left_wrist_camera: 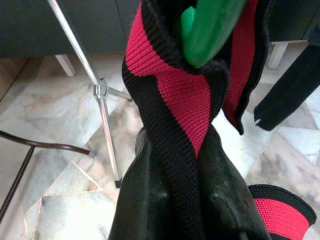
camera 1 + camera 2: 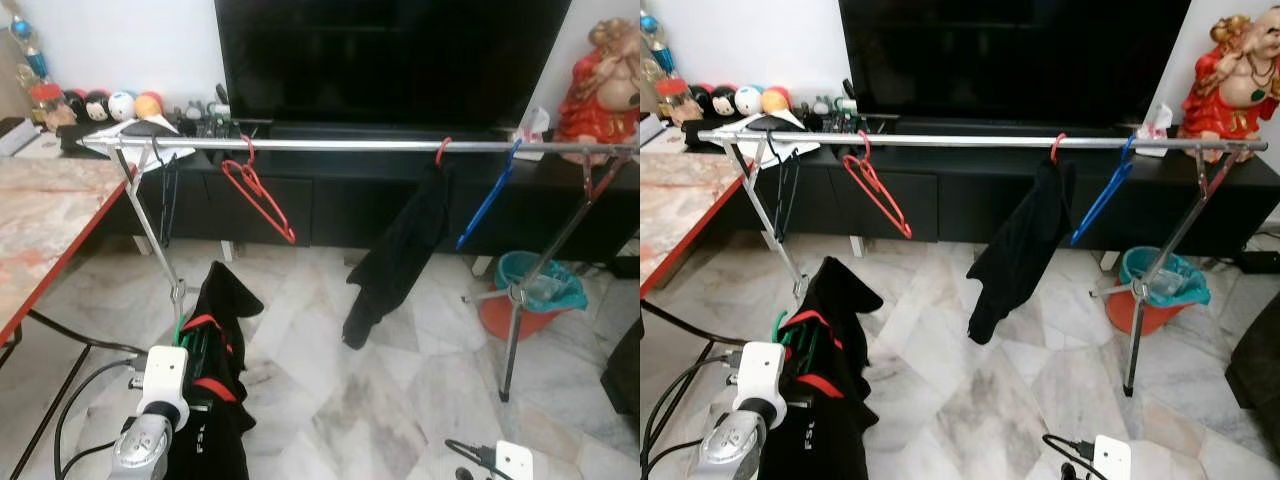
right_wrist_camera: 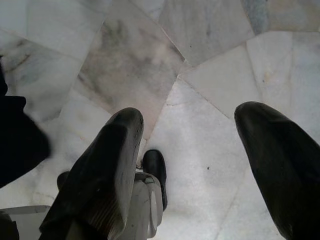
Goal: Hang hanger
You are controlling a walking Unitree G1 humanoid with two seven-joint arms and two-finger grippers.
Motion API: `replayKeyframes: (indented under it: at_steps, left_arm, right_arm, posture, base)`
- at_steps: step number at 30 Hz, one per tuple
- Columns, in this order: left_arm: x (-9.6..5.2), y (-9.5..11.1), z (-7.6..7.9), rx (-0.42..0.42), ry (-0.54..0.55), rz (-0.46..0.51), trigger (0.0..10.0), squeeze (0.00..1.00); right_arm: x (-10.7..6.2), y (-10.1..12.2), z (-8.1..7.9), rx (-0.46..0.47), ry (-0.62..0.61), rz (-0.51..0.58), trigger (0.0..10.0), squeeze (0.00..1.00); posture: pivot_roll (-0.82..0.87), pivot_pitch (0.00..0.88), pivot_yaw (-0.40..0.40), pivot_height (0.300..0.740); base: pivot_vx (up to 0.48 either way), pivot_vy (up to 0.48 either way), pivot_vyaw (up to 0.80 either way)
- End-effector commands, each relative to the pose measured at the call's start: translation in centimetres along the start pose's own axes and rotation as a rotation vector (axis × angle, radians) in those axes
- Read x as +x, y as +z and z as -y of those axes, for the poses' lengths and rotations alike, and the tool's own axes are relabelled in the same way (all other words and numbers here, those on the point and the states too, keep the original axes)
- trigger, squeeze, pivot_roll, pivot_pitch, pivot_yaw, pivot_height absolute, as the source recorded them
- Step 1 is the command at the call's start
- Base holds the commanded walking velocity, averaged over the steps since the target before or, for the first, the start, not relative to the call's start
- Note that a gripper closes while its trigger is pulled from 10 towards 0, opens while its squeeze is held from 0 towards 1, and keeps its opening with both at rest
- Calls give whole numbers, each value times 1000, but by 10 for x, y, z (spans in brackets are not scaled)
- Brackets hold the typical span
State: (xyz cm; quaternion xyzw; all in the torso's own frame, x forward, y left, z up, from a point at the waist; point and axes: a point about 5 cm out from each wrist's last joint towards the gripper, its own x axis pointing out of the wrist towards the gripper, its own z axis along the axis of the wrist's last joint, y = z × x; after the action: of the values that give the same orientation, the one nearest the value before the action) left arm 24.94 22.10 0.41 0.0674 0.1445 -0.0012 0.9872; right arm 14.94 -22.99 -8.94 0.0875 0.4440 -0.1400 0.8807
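Note:
A black garment with red trim [image 2: 215, 350] hangs on a green hanger [image 1: 205, 30], low at the left and in front of the rack. My left gripper [image 1: 180, 165] is shut on the garment's red-and-black collar just below the hanger's green hook. The silver rail [image 2: 380, 146] runs across above it. On the rail hang an empty red hanger [image 2: 258, 195], a black garment on a red hook [image 2: 400, 250], a blue hanger [image 2: 487, 200] and a dark hanger [image 2: 165, 190] at the left end. My right gripper [image 3: 192, 135] is open over the marble floor, holding nothing.
A marble-topped table with a red edge [image 2: 40, 220] stands at the left. The rack's tripod leg [image 2: 512, 320] and an orange bucket with a teal bag [image 2: 535, 295] are at the right. A TV [image 2: 390, 60] on a low dark cabinet is behind the rail. Cables [image 2: 70, 400] lie at the lower left.

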Motion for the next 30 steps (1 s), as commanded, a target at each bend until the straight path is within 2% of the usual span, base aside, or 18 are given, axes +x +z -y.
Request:
replayKeyframes:
  at_steps: [1,9,22,30]
  left_arm:
    - [1,5,-2,13,5,30,10000,0]
    - [1,5,-3,30,0,28,10000,0]
    - [0,5,-7,54,-9,31,10000,0]
    - [2,6,-4,57,-26,33,10000,0]
  right_arm:
    - [0,3,1,1,-3,10,10000,0]
    - [0,0,1,-5,1,3,10000,0]
    - [-1,-5,-1,-16,2,-9,10000,0]
    - [-1,-7,-2,-13,1,-11,10000,0]
  posture:
    - [131,0,-16,740]
    - [121,0,-4,740]
    - [114,0,18,740]
    - [105,0,25,740]
  base:
    - [0,0,0]
    - [0,0,0]
    - [0,-295,0]
    - [0,-331,0]
